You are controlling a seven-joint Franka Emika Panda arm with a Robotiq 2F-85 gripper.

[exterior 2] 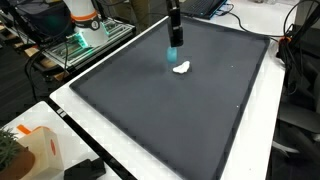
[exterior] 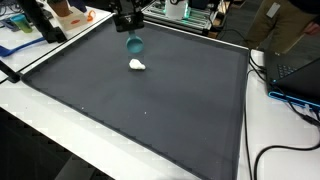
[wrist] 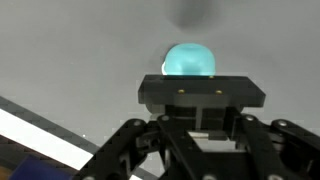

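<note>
the gripper (exterior: pixel 132 35) is clenched on a teal round thing (exterior: pixel 134 45), which hangs from its fingertips in the upper middle of both exterior views. in the wrist view the teal round thing (wrist: pixel 189 60) shows as a dome just above the black gripper block at the centre of the frame, and a blurred shadow lies apart from it at the top edge. from that i judge it is clear of the dark mat (exterior: pixel 150 120) rather than resting on it.

as for progress, the grasp and the lift look done, and the teal round thing is not yet set down anywhere. a white lump (exterior: pixel 137 65) lies on the mat just below the teal thing in the frame, near it but not touching, and the gripper has no hold on it. in an exterior view the white lump (exterior 2: pixel 181 68) sits just to the lower right of the teal thing (exterior 2: pixel 174 57).

counted: one gripper, one teal round thing, one white lump, one dark mat.
</note>
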